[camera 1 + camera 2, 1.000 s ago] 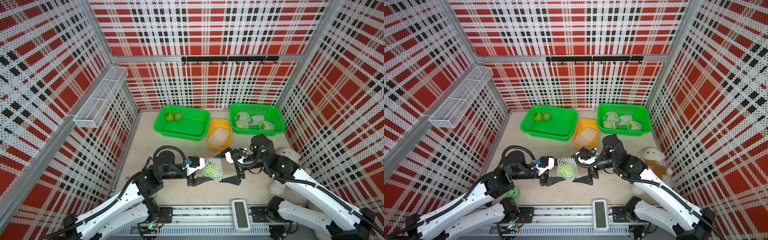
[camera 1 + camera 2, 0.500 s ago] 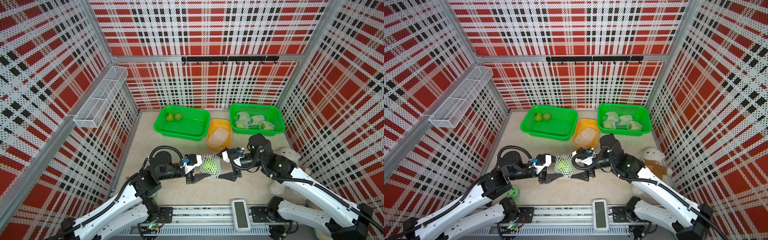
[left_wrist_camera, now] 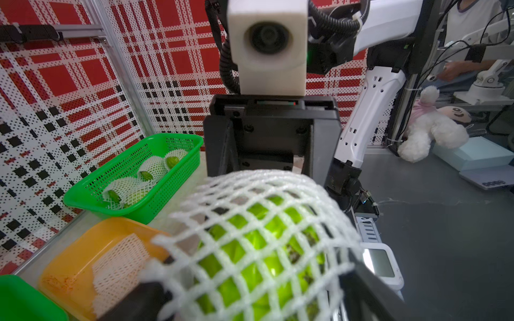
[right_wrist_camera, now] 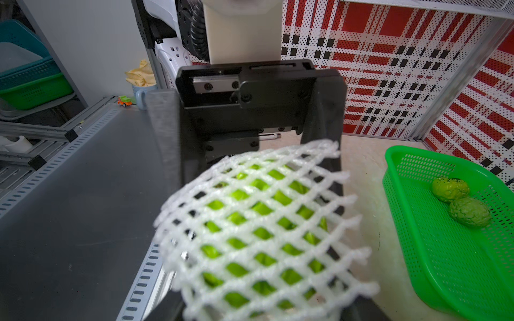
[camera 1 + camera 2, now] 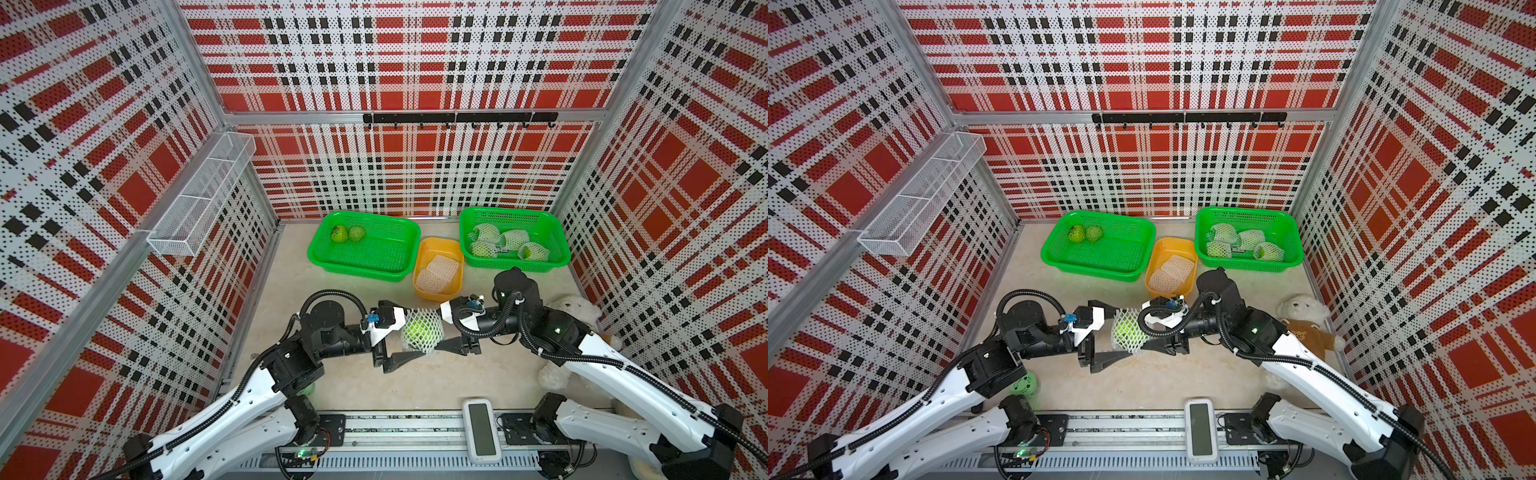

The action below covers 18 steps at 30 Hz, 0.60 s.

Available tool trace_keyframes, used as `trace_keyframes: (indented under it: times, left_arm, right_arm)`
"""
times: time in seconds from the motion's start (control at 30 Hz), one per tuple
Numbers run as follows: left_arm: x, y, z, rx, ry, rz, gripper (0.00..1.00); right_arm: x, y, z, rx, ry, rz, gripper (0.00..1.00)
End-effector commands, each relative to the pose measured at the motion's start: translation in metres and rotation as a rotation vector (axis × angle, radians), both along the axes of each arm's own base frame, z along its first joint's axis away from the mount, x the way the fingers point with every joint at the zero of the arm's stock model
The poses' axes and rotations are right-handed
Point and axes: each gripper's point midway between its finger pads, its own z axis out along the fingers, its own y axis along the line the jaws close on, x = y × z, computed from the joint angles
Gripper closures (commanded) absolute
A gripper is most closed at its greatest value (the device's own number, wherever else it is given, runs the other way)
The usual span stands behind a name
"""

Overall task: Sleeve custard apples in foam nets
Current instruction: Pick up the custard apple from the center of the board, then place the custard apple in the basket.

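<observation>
The step in hand looks like a handover of a finished fruit. The bumpy green custard apple [image 5: 417,331] sits inside a white diamond-mesh foam net [image 3: 251,194], held above the middle of the beige tabletop [image 5: 374,386] between the two claws. The left gripper [image 5: 409,336] has its jaws spread well apart on either side of the net. The right gripper [image 5: 436,330], facing it, has its jaws pressed against the netted fruit, so the right one appears to carry it.

The next move probably calls for the left claw to back straight away without snagging the soft mesh. The right arm would then swing the fruit to the green perforated plastic basket [image 5: 515,214] at the far right, where other sleeved fruits [image 5: 503,241] lie.

Two bare custard apples [image 5: 347,233] wait in the other green perforated basket [image 5: 316,254]. Flat spare nets [image 5: 439,270] lie in the orange plastic tub [image 5: 436,242] between the baskets. The tub lies close to the carrying path. A white plush bear [image 5: 575,307] sits beside the right arm, and a small green holed ball [image 5: 1025,384] lies under the left arm.
</observation>
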Motion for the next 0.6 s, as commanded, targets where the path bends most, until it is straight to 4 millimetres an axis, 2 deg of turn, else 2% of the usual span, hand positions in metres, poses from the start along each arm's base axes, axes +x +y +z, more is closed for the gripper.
trace_keyframes:
  times: [0.0,0.1,0.2,0.33,0.43,0.57]
  left_arm:
    - [0.004,0.005,0.007,-0.028,0.001,0.036,0.01]
    - [0.014,0.016,0.008,-0.043,-0.006,0.130,0.01]
    - [0.031,0.036,0.011,-0.064,-0.013,0.278,0.01]
    - [0.040,0.059,0.016,-0.098,-0.026,0.403,0.00]
    - [0.036,0.064,0.022,-0.118,-0.034,0.408,0.01]
    - [0.036,0.063,0.021,-0.123,-0.027,0.399,0.01]
  right_arm:
    - [0.022,-0.004,0.011,-0.011,-0.051,-0.098,0.57]
    - [0.051,-0.012,0.006,-0.059,-0.017,-0.213,0.60]
    - [0.082,-0.025,-0.002,-0.102,0.007,-0.325,0.60]
    - [0.137,-0.051,-0.013,-0.153,0.071,-0.525,0.60]
    - [0.188,-0.082,-0.025,-0.208,0.178,-0.727,0.64]
    - [0.261,-0.143,-0.054,-0.319,0.395,-1.070,0.70]
